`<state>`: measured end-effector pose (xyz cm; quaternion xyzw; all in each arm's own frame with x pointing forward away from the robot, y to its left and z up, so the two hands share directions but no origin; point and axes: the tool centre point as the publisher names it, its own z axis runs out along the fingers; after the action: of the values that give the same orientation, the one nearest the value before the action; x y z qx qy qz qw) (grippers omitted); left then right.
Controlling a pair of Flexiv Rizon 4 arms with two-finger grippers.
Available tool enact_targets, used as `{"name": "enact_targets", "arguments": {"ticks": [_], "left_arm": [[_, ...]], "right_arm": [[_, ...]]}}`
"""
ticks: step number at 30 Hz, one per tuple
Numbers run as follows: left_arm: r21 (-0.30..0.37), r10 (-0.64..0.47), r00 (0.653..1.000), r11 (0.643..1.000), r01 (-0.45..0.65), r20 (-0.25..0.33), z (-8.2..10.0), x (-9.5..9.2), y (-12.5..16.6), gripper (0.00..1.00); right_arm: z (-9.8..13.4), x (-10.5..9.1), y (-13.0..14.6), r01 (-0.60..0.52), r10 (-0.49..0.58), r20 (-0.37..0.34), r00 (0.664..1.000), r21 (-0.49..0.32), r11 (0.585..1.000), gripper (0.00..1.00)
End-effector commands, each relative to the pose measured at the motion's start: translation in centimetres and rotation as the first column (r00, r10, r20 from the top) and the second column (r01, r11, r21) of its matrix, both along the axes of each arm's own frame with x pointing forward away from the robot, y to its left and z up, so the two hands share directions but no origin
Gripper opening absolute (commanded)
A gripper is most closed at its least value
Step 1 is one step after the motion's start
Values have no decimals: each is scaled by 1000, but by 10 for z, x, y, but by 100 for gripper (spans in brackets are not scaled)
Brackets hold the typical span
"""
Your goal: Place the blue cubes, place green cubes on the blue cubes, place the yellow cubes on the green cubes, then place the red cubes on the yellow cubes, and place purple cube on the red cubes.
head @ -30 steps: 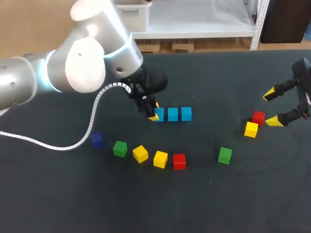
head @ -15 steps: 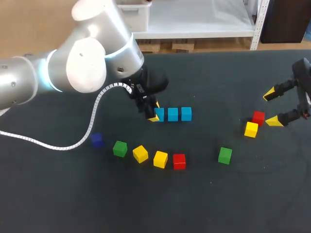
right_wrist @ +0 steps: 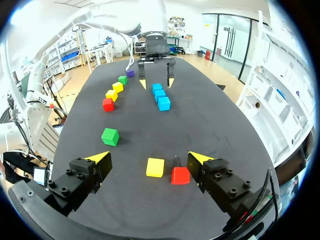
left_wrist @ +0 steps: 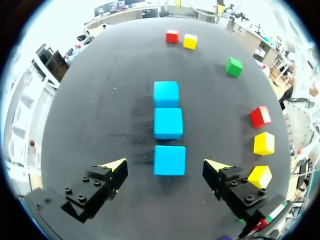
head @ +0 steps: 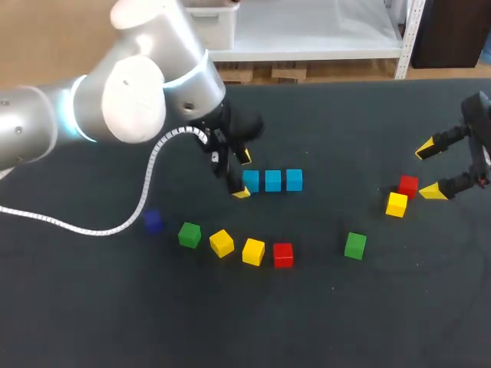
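Note:
Three light blue cubes lie in a row on the dark table [head: 322,322], the leftmost [head: 251,181] [left_wrist: 169,160] sitting between the spread fingers of my left gripper [head: 242,175] [left_wrist: 164,163], which is open and touches nothing. Below the row lie a purple cube [head: 153,221], a green cube [head: 189,234], two yellow cubes [head: 222,243] and a red cube [head: 283,254]. Another green cube [head: 354,245] [right_wrist: 110,136] lies further right. My right gripper [head: 430,170] [right_wrist: 148,156] is open beside a red cube [head: 407,185] [right_wrist: 180,175] and a yellow cube [head: 397,205] [right_wrist: 155,167].
The left arm's white cable [head: 146,195] hangs over the table's left part. Bare table surface lies in front of the coloured cubes and between the blue row and the right gripper.
My left gripper's fingers have spread wide apart and let go of the leftmost blue cube, which stays in the row. The right arm has not moved.

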<state>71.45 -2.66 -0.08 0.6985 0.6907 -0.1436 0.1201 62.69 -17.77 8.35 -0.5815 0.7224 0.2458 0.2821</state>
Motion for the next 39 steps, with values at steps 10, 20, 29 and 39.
{"name": "enact_targets", "arguments": {"ticks": [10,20,29,39], "left_arm": [[-116,59,997,992,-54,40,67,-8,58,100],[-81,-35,997,996,41,75,95,-53,114,100],[-84,-130,990,987,134,52,92,-110,136,100],[-108,-198,980,974,200,28,71,-142,126,100]], "right_arm": [[-1,1,0,-1,1,1,1000,2,1000,100],[-1,1,0,-1,1,1,1000,2,1000,100],[-1,1,0,-1,1,1,1000,2,1000,100],[-1,1,0,-1,1,1,1000,2,1000,100]]}}
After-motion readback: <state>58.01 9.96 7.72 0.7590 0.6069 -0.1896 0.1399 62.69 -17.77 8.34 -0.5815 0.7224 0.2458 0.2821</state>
